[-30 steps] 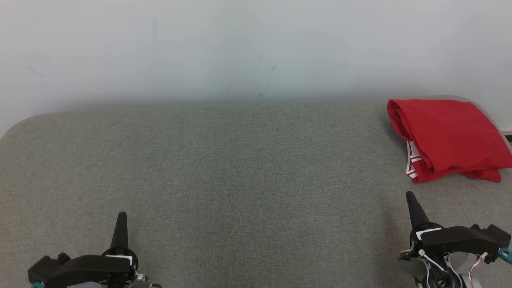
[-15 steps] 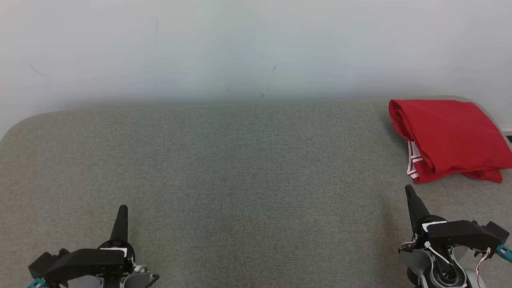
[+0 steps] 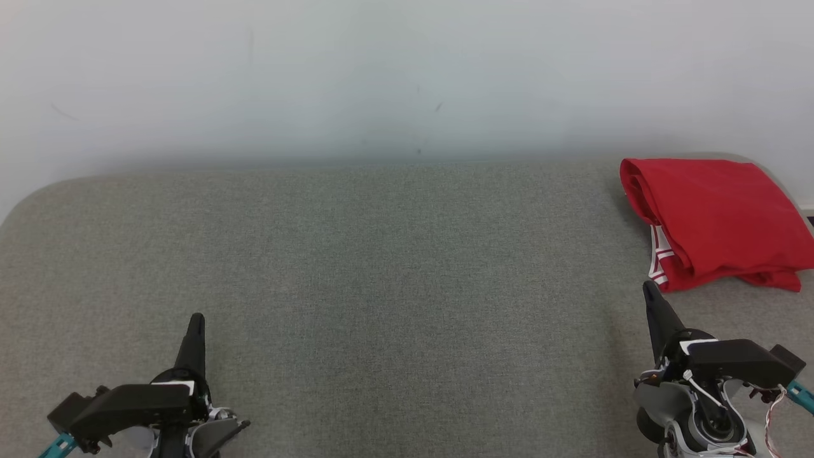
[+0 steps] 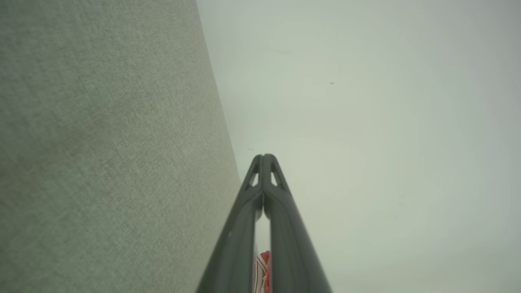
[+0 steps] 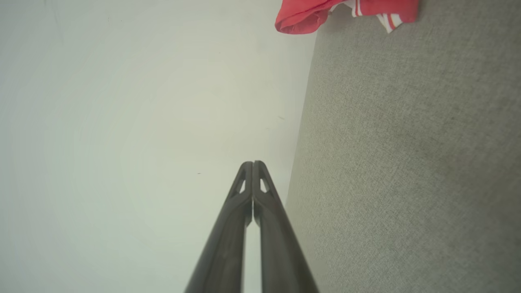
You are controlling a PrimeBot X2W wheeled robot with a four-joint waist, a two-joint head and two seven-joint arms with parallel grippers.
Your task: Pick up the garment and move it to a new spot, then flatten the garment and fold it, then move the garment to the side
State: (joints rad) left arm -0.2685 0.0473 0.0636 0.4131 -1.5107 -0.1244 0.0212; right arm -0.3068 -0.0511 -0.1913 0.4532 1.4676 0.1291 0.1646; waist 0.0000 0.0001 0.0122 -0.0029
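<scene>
The garment [image 3: 712,216] is red with white stripes at one edge. It lies folded at the far right corner of the grey surface [image 3: 394,280], and the right wrist view catches its edge [image 5: 346,12] at the top. My right gripper [image 3: 650,289] is shut and empty, its tips just short of the garment's near edge. The same shut fingers [image 5: 253,165] point toward the pale wall. My left gripper [image 3: 197,318] stands shut and empty at the lower left, far from the garment, its joined tips [image 4: 264,156] aimed at the wall. A red sliver of garment [image 4: 264,260] shows between those fingers.
A pale wall [image 3: 381,76] rises right behind the grey surface. The surface has rounded corners at the left [image 3: 25,203] and the right. The garment lies close to the right edge.
Both grippers have moved a little forward, up the head view, still shut. The right one has come closer to the garment. The garment lies as before.
</scene>
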